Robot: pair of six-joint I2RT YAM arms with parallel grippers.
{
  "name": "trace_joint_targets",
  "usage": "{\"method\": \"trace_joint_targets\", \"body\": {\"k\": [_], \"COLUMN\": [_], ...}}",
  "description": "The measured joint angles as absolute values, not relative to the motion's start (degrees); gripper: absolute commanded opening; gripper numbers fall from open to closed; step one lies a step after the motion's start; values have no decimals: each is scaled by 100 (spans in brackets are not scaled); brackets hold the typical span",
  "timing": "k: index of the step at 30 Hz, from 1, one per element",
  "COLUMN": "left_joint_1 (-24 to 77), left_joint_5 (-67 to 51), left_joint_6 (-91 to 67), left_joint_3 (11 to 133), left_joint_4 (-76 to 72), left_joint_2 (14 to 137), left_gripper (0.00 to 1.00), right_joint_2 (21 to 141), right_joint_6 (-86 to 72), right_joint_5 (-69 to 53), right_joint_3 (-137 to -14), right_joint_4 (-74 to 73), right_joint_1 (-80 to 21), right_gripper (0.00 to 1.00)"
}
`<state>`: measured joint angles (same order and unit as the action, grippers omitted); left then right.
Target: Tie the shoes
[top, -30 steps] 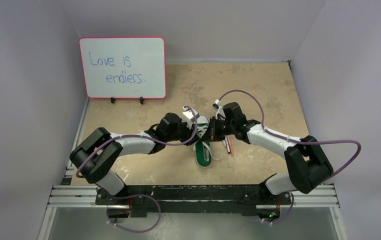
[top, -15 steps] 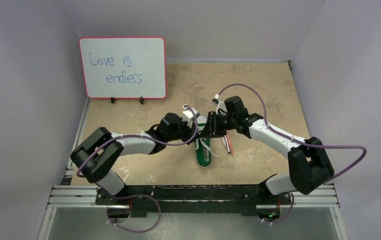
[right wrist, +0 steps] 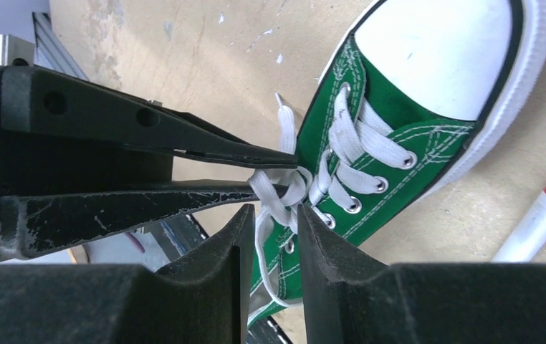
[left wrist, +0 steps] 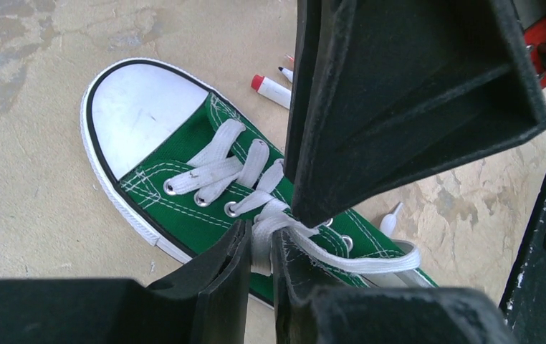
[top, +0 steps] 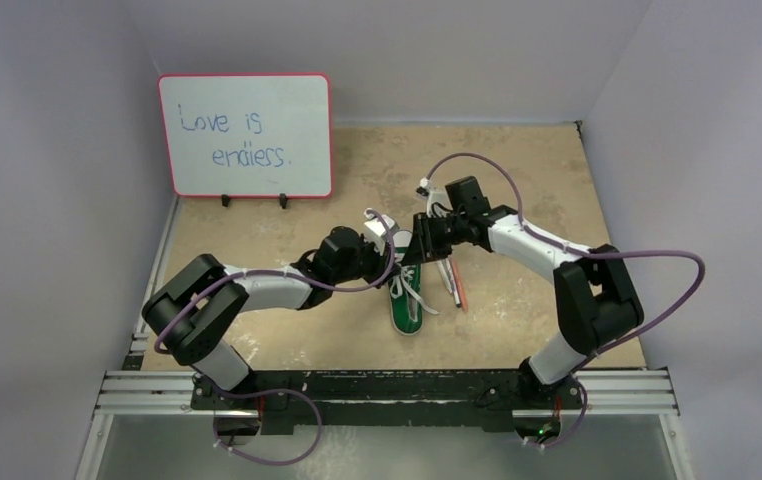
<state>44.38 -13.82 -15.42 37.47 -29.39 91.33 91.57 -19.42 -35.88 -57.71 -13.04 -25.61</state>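
Observation:
The green sneaker (top: 409,305) lies on the tan table between my two grippers, its white toe cap toward the back. In the left wrist view my left gripper (left wrist: 261,240) is shut on a bunched white lace (left wrist: 342,261) over the shoe's (left wrist: 184,208) upper eyelets. My right gripper (right wrist: 276,211) is part open around the lace knot (right wrist: 274,188) from the opposite side, over the shoe (right wrist: 392,115). In the top view the left gripper (top: 394,265) and the right gripper (top: 419,248) meet tip to tip above the shoe's far end.
Thin red and white pens (top: 454,285) lie right of the shoe, also in the left wrist view (left wrist: 274,91) and the right wrist view (right wrist: 535,218). A whiteboard (top: 245,135) stands at the back left. Grey walls enclose the table.
My right arm has drawn its elbow inward and its gripper has shifted slightly toward the back over the shoe. The left arm has barely moved.

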Motion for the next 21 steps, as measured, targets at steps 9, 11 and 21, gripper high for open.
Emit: {"method": "trace_joint_targets", "body": {"k": [9,11,21], "left_joint_1": [4438,4438,4438], "left_joint_5": [-1286,-1262,-1267], "left_joint_6": [-1846,-1938,-2383], "left_joint_3": [3658,3614,3404], "left_joint_4": [-3135,-3262,-3863], "left_joint_2": [9139,9144,9279], "left_gripper": [15,15,14], "right_joint_2": [9319,9336,9334], "right_joint_6": [-1999,-2078,-2668], "right_joint_5": [-4101,-4206,-4652], "right_joint_3": [-5586,-5476,-4939], "right_joint_4": [-840,-690,102], "right_joint_1": [-2561,-2552,-2554], "right_gripper": [30,30,16]}}
